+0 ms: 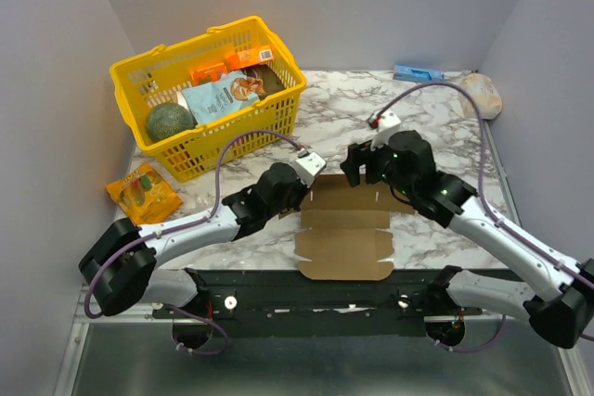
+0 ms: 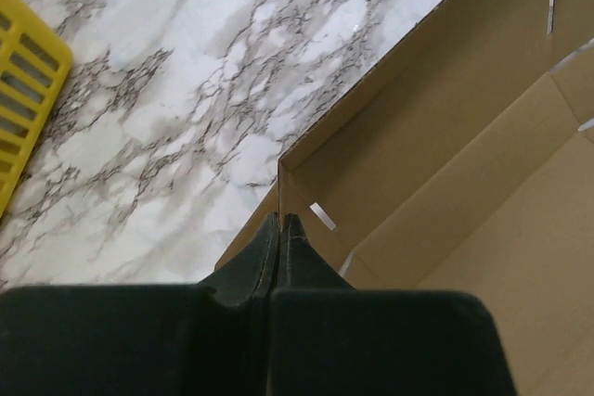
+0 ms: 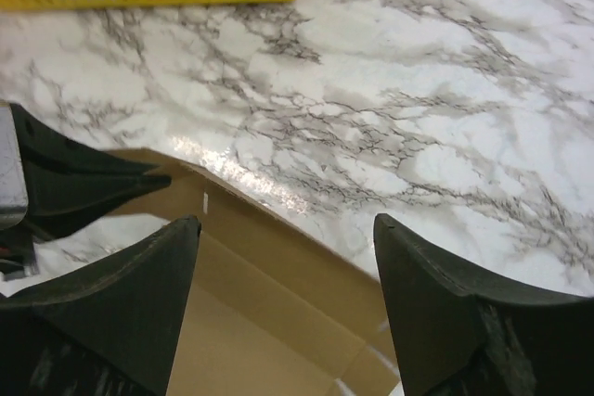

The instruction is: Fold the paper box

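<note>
**On Marbled Tabletop, Cardboard Is Pinched at One Corner**

Between the two arms, towards the near edge of the white marble-patterned table (image 1: 436,122), the plain brown cardboard paper box (image 1: 345,229) is seen lying largely flat, with its far wall and a far-left flap folded upward. The left gripper (image 2: 280,224) is pictured with its black jaws pressed together on the upright cardboard edge at the far-left corner, one finger outside the wall and one inside. The right gripper (image 3: 283,224) is held just above the box's far edge, its jaws spread wide and nothing caught between them. At the far left of the table a yellow slatted plastic basket (image 1: 200,150) is shown, filled with printed packets and a round green object (image 1: 169,122). An orange printed packet (image 1: 142,192) is laid on the table just near of the basket. A small blue box (image 1: 418,72) and a pale rounded lump (image 1: 483,95) are seen along the far right.
</note>
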You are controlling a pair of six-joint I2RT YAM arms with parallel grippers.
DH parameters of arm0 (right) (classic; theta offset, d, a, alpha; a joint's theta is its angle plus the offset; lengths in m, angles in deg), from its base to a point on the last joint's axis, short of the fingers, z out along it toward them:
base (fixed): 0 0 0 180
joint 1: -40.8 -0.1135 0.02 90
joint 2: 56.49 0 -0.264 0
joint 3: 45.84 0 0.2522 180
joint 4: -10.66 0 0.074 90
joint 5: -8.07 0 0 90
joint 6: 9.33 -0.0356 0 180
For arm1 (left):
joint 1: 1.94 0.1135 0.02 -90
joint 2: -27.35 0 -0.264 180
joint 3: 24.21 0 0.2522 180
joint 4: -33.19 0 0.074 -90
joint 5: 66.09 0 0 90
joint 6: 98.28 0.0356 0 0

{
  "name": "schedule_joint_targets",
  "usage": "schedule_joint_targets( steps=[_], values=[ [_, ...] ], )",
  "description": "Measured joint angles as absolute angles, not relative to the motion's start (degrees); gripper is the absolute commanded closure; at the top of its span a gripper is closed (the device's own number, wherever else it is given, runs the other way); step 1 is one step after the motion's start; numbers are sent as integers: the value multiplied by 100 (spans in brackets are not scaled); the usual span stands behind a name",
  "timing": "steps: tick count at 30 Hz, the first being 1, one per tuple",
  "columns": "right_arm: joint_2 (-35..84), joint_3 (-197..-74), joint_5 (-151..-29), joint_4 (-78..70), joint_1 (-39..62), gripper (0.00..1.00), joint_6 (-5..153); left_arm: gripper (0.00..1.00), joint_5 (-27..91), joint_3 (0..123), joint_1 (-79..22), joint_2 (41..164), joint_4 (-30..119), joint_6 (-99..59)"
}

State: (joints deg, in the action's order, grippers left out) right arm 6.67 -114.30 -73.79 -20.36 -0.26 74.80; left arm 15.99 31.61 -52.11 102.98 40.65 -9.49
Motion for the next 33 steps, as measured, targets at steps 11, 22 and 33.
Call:
schedule_joint_targets(
  steps=[11, 22, 33],
  values=[
    [-1353, -9791, -6964, -1621, -30, 15, 3177, 100, 554, 2038, -5576, 9470, 2839, -1063],
    [-724, -9155, -7121, -584, -30, 16, 1102, 100, 237, 1712, -5791, 9201, 2439, -939],
    [7, -8928, -6975, 360, -28, 32, 440, 100, 10, 1681, -6090, 9210, 2296, -744]
  ],
)
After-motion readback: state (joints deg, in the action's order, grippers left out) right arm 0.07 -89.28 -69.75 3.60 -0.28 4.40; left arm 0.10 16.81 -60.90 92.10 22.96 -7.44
